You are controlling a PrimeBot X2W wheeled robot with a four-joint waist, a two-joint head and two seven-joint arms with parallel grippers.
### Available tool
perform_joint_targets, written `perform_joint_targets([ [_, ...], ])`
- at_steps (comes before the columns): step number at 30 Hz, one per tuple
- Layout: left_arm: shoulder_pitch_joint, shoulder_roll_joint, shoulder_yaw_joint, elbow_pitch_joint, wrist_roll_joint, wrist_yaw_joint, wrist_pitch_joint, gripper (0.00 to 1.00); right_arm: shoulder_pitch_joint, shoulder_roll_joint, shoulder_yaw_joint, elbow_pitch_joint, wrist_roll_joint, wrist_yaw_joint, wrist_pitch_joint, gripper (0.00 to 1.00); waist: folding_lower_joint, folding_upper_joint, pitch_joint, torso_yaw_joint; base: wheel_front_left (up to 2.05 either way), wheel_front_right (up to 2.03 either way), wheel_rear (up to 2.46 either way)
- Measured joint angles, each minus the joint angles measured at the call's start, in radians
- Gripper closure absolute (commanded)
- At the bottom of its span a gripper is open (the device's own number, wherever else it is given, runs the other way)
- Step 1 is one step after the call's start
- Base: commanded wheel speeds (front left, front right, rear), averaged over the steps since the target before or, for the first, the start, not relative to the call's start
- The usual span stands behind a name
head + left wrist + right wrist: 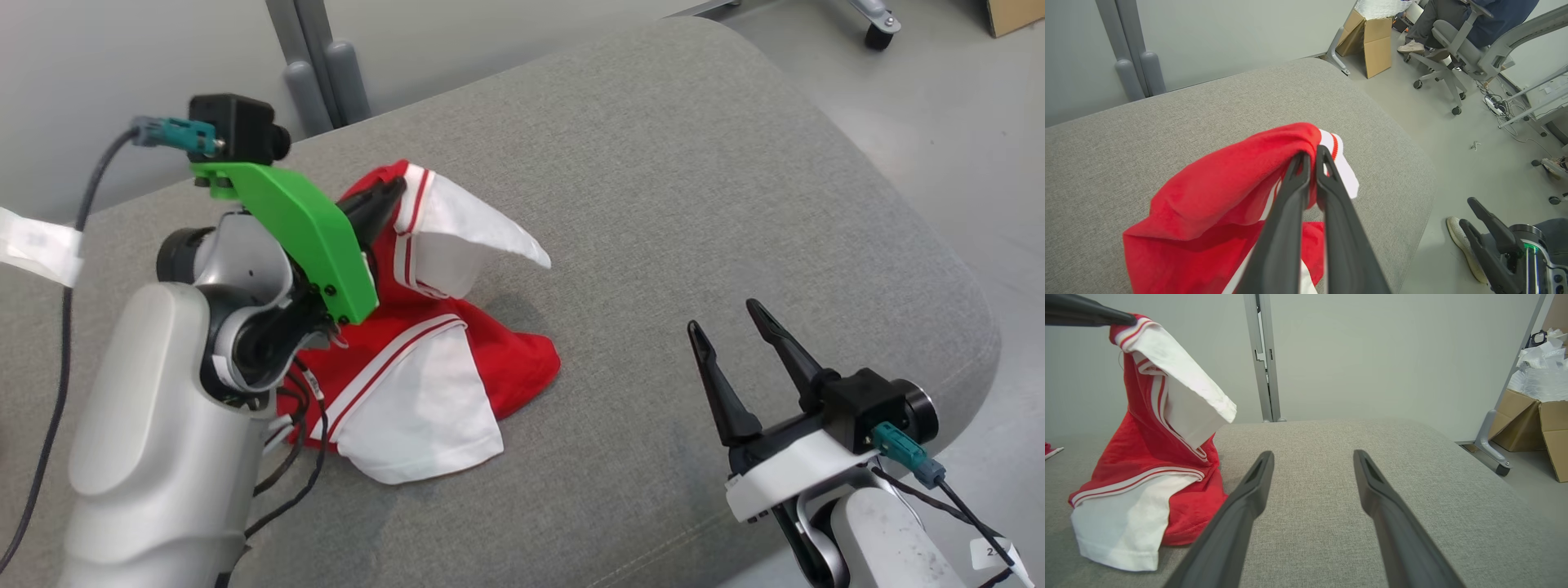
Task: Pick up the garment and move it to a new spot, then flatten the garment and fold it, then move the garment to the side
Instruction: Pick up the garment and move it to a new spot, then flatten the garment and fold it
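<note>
the main risk from here is the garment [522, 359] slipping out of the pinch: the left tool [390, 194] is gripping only a thin bunched fold beside a red-and-white striped edge, right at its fingertips, and most of the cloth is hanging below that point. the lower part is resting in a heap on the grey padded worktop [653, 204], so if the arm is carrying it sideways without lifting higher, the fabric is likely to be dragging on the textured cover and pulling against the hold. a white sleeve is sticking out loose to one side and could be tucking under itself when the garment is set down, making the flattening harder. the garment is sitting toward the robot's left part of the worktop, away from the rounded far edge, so a fall to the floor is looking unlikely for now. the left tool is clamping down tight on the red cloth, its jaws nearly meeting with the fabric squeezed between them. the right tool [723, 318] is standing wide apart, holding nothing and touching nothing, hovering over bare worktop well apart from the garment.
</note>
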Motion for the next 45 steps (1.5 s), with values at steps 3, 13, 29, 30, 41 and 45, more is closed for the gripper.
perform_joint_targets([
  [3, 0.014, -0.007, -0.035, 0.015, 0.018, -0.016, -0.03, 0.58, -0.014, 0.0, 0.008, -0.003, 0.0, 0.007, 0.0, 0.0, 0.0, 0.0, 0.006, 0.015, 0.0, 0.0, 0.0],
  [13, 0.013, 0.0, -0.058, 0.044, 0.163, -0.044, -0.187, 0.0, -0.041, 0.001, 0.139, 0.026, -0.003, 0.017, 0.0, 0.0, 0.0, 0.0, 0.025, 0.075, 0.0, 0.0, 0.0],
  [29, 0.222, 0.041, 0.126, -0.072, 0.238, 0.071, -0.486, 0.0, -0.03, 0.001, 0.191, 0.187, 0.052, 0.017, 0.0, 0.02, 0.0, 0.0, 0.035, 0.215, 0.0, 0.0, 0.0],
  [30, 0.236, 0.041, 0.132, -0.081, 0.239, 0.077, -0.5, 0.0, -0.031, 0.001, 0.188, 0.195, 0.053, 0.017, 0.0, 0.02, 0.0001, 0.0, 0.036, 0.226, 0.0, 0.0, 0.0],
  [41, 0.332, 0.068, 0.198, -0.102, 0.286, 0.083, -0.626, 0.0, -0.037, 0.002, 0.191, 0.285, 0.085, 0.017, 0.0, 0.09, 0.0, 0.0, 0.044, 0.328, 0.0, 0.0, 0.0],
  [45, 0.404, 0.071, 0.205, -0.101, 0.29, 0.087, -0.651, 0.0, -0.041, 0.002, 0.223, 0.324, 0.098, 0.017, 0.0, 0.16, 0.0, 0.0, 0.042, 0.353, 0.0, 0.0, 0.0],
])
